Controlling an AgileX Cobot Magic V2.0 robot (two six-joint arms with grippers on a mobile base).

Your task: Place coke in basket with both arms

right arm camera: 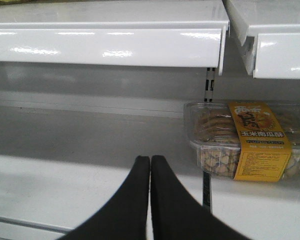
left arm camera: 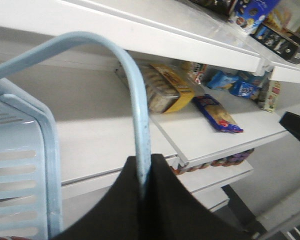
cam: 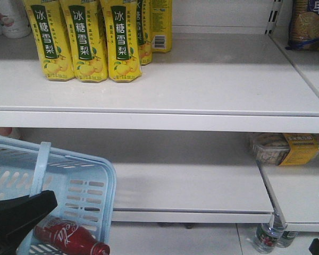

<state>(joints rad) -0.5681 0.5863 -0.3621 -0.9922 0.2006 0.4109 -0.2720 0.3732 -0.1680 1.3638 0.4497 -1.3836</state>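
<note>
The coke [cam: 70, 240] lies on its side inside the basket [cam: 98, 175], on the bottom, with the neck and cap pointing away from the left gripper [cam: 40, 204], toward the right wall of the basket. In the front view the left gripper is just above and to the left of the bottle, close to it, but if they touch I cannot tell. In the left wrist view the left gripper [left arm camera: 145, 167] is closed on the handle [left arm camera: 140, 115] of the basket: the light blue strap goes up from between the two black fingertips and bends over in an arch to the left. The slotted wall of the basket is below and left of this gripper.

The right gripper [right arm camera: 150, 165] has its two fingers pressed together and holds nothing. It points to the lower shelf [right arm camera: 65, 185]. A clear box of biscuits [right arm camera: 250, 142] with a yellow label stands on the shelf, ahead of this gripper and to its right, apart from it.

On the upper shelf [cam: 202, 79], well above the left gripper, stand yellow drink cartons [cam: 87, 37]
</note>
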